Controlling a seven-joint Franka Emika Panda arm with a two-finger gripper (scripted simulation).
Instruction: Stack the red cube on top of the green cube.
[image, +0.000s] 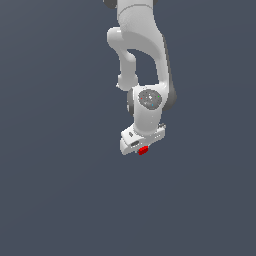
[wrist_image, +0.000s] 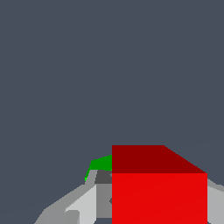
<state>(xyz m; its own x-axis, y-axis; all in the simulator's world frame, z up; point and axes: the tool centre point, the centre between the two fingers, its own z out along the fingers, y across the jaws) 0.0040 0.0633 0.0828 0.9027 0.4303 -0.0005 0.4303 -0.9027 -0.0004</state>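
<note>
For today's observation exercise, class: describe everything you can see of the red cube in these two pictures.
The red cube is plain, bright red and matte, with flat faces and sharp edges and no markings. In the wrist view it fills the foreground, its top face shaded darker, with grey gripper parts on both sides; whether the fingers touch it cannot be told. A sliver of the green cube shows past its edge. In the exterior view it is a tiny red spot under the gripper.

My arm (image: 142, 45) is smooth white casing with dark grey bands at the joints. A round grey cap speckled with tiny coloured dots sits on my wrist (image: 149, 99). Below that cap, my gripper (image: 140, 141) is blocky, pale grey-white.
</note>
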